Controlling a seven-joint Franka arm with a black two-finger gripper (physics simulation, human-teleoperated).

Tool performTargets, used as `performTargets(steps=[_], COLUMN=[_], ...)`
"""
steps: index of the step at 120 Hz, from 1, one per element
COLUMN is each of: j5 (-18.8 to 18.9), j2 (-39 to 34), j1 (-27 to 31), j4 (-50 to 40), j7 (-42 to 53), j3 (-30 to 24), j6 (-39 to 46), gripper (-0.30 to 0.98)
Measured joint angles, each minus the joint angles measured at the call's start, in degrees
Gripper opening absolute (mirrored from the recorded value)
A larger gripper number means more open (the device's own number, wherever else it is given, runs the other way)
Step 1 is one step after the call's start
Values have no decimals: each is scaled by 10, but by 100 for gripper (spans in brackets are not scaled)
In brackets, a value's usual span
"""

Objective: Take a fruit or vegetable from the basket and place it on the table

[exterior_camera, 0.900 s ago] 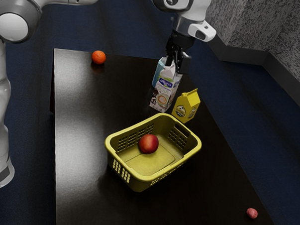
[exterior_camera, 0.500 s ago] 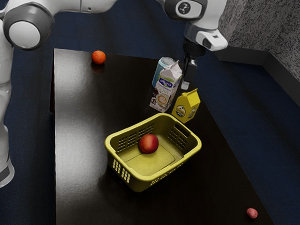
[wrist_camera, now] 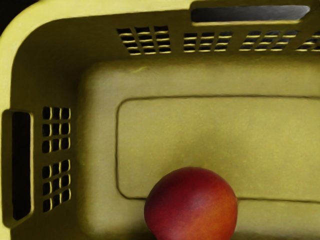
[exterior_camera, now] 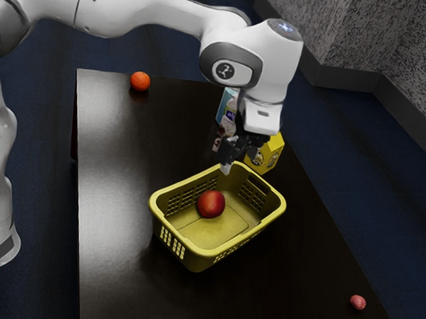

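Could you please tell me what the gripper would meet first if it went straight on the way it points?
Probably the red fruit in the yellow basket: the gripper points down toward it, though depth is unclear and it might catch the rim.

Exterior view: overall light level was low; floor point(exterior_camera: 43, 152) read near black-blue. Broad whitish glare covered tabletop point(exterior_camera: 105, 211) along exterior view's left. Arm point(exterior_camera: 152, 14) rendered bright, with soft grey shading. Dark shadow met foot of basket point(exterior_camera: 206, 253). Light source position was undetermined. Wrist view: basket rim was bright, inner walls shaded; fruit point(wrist_camera: 192, 205) showed soft, diffuse highlight.
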Motion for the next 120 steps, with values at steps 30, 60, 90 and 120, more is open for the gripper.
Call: performTargets(steps=[30,60,90,120], j5=[0,-1,-14,-58], j2=[4,-15,-44,-41], j1=[10,11,9,8], j4=[-66,-122,-160,-163], j7=[91,152,191,195], j3=[8,11,7,-3], j6=[66,107,125,128], gripper=[69,69,69,69])
